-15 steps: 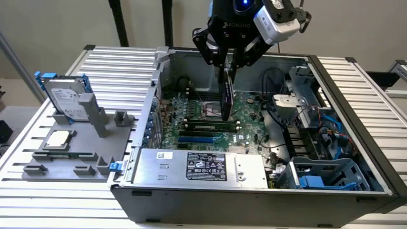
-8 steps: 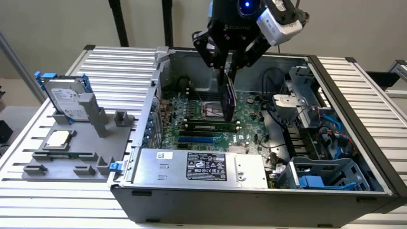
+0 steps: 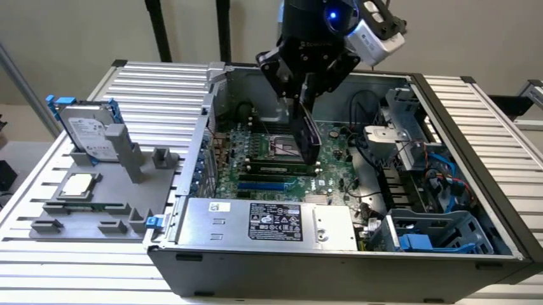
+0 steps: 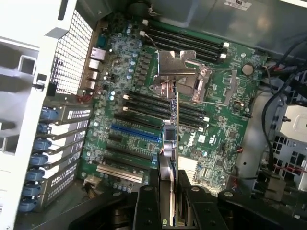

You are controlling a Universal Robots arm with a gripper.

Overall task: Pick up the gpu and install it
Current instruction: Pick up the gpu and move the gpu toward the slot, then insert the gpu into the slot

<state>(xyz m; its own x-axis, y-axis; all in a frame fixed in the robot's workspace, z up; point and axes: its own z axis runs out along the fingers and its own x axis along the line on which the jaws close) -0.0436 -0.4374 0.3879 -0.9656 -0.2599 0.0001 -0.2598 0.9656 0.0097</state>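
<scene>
End effector is clamping the gpu by its upper edge, holding it upright and edge-down close above the middle of the motherboard; judging from this, any skew in the descent is risking a missed slot, struck components, or the card slipping.

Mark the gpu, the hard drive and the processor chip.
gpu (image 3: 306, 136), exterior view, on the card's dark face.
hard drive (image 3: 88, 132), exterior view, on the middle of its silver labelled face.
processor chip (image 3: 78, 185), exterior view, on its silver top.
</scene>
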